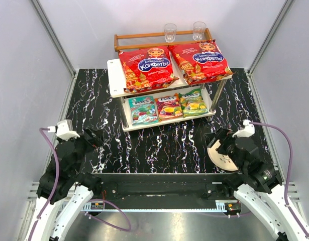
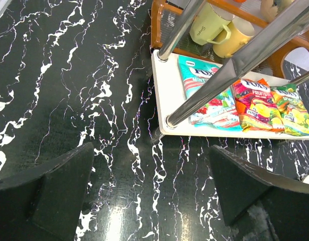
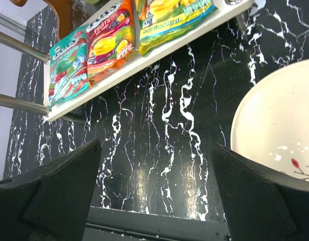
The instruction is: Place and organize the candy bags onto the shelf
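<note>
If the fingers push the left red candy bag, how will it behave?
Probably floppy: the left red candy bag looks puffy and crinkled. Its glossy film likely slides easily on the white shelf. Lying flat, it should not roll.

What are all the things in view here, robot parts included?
Large glossy red candy bags: two, red with blue labels, top tier.
Small plastic candy bags: three, teal, red-orange, green-yellow, lower tier.
White two-tier shelf: one, white with metal posts, mid-table.
Brown wooden rack: one, behind the shelf.
Clear glasses: two, on the rack.
Mugs: two, yellowish, low in the rack.
Round cream plate: one, table's right side.
Black marbled table: one.
Left gripper: one, black, open, empty.
Right gripper: one, black, open, empty.
</note>
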### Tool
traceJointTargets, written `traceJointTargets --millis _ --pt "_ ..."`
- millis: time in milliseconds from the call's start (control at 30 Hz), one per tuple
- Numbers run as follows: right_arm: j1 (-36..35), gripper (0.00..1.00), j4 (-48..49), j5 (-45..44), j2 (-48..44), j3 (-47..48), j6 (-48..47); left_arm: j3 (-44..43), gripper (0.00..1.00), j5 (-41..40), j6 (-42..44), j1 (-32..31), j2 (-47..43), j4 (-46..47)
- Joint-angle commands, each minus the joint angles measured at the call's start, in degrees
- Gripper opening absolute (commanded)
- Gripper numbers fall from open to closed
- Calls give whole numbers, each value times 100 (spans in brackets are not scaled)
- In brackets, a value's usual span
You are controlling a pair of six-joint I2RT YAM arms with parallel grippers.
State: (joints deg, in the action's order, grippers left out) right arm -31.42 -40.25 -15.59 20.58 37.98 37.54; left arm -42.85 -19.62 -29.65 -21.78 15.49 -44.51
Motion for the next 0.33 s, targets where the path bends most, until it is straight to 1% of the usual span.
traceJointTargets --millis 0,133,300 --pt "22 100 -115 -163 -317 -132 578 5 99 -271 -173 16 -195 101" --pt "22 100 -132 -189 -449 -185 667 66 99 -394 -217 16 -318 101" --pt "13 100 -150 -225 -301 -133 605 58 99 -376 -173 16 -257 127"
